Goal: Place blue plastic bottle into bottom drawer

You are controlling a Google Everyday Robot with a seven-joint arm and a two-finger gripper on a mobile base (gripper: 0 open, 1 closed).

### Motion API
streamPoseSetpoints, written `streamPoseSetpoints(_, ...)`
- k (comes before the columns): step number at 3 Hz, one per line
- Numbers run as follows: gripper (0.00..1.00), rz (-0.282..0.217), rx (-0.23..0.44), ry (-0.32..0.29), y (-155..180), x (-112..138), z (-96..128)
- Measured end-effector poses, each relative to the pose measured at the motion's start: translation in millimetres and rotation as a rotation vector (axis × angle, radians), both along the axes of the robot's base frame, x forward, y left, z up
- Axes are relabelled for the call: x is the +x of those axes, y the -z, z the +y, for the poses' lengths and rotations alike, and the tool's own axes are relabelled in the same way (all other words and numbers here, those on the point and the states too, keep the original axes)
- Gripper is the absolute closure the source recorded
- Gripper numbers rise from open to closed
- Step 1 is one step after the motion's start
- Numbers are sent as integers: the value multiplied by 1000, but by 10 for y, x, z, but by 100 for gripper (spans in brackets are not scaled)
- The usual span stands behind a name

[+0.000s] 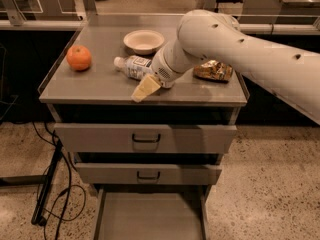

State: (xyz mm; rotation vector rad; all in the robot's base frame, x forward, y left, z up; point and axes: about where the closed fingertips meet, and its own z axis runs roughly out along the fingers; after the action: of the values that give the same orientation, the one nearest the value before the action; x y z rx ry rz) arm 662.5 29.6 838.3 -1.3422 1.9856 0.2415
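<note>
our gripper (145, 89) hangs just beside the blue plastic bottle (133, 66); its state we cannot tell. below that bottle, the bottom drawer (150, 216) lies open.

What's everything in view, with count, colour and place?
blue plastic bottle: one, clear with white cap, lying mid cabinet top
orange: one, orange, top left
bowl: one, white, top rear
foil bag: one, gold, top right
upper drawers: two, grey, shut
bottom drawer: one, grey, pulled open
cables: several, black, floor left
arm: one, white, reaching from right
gripper tip: one, yellowish, just in front of the bottle
</note>
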Motion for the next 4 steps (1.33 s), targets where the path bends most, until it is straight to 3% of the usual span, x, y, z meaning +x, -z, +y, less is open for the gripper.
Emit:
streamPoseSetpoints(3,95,0,0,0,0,0,1)
streamPoseSetpoints(4,100,0,0,0,1,0,1)
